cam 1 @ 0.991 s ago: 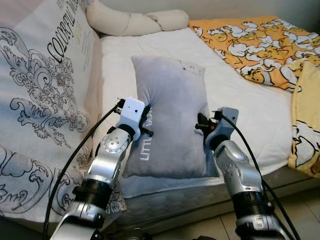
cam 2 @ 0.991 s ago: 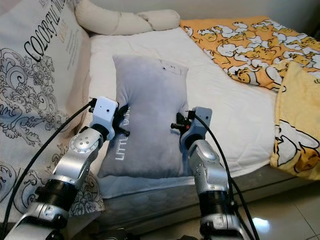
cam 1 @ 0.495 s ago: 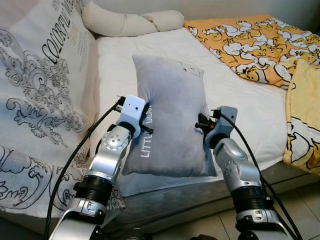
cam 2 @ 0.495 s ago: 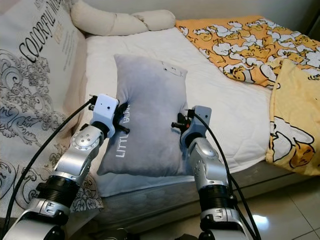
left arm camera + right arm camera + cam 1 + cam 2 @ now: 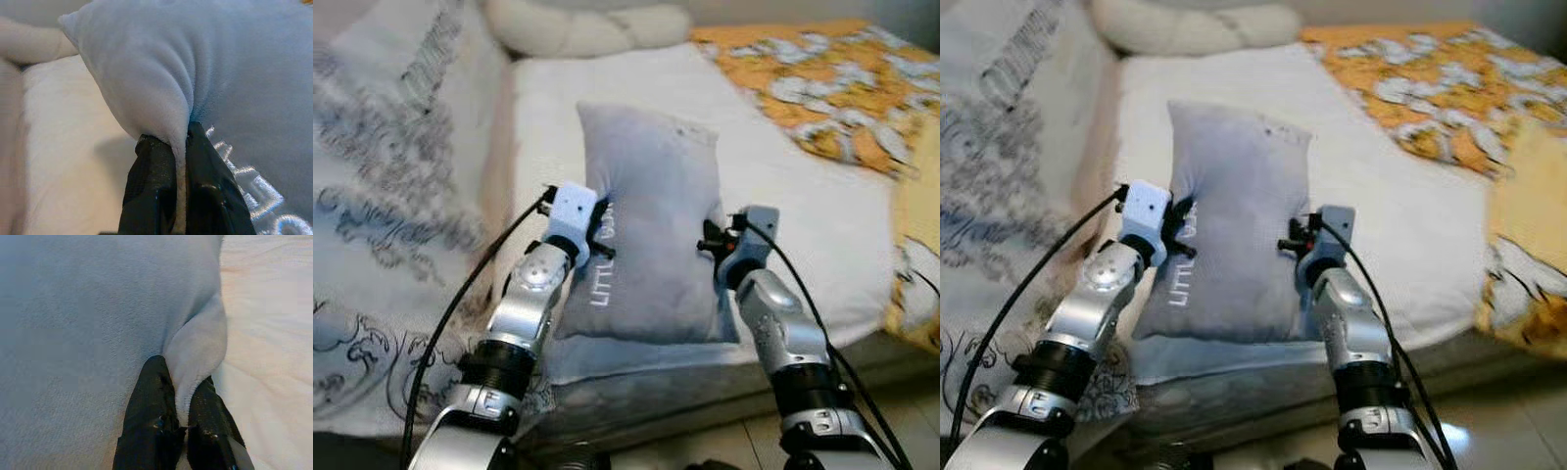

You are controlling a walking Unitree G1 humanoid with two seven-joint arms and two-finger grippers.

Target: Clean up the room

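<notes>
I've got the grey pillow (image 5: 651, 235) pinched w/ both grippers, lengthwise over the near edge of the bed (image 5: 822, 206). Left gripper (image 5: 180, 147) is clamped on a fold of fabric at the pillow's left edge, approx. midway along, just by the white lettering (image 5: 602, 274); wrist cam shows the plush bunched tight btwn the two black fingers (image 5: 151, 181). Right gripper (image 5: 182, 387) is nipping the opposite edge the same way, fabric puckered up btwn its fingers (image 5: 146, 401). Pillow's far end points toward the cream bolster (image 5: 587, 27) at the head of the bed; can't tell if it's touching the sheet or raised. Orange patterned blanket (image 5: 822, 93) covers the far right of the bed, well apart from the pillow. Printed white cloth (image 5: 401, 186) drapes on my left. Head cams blurred.
</notes>
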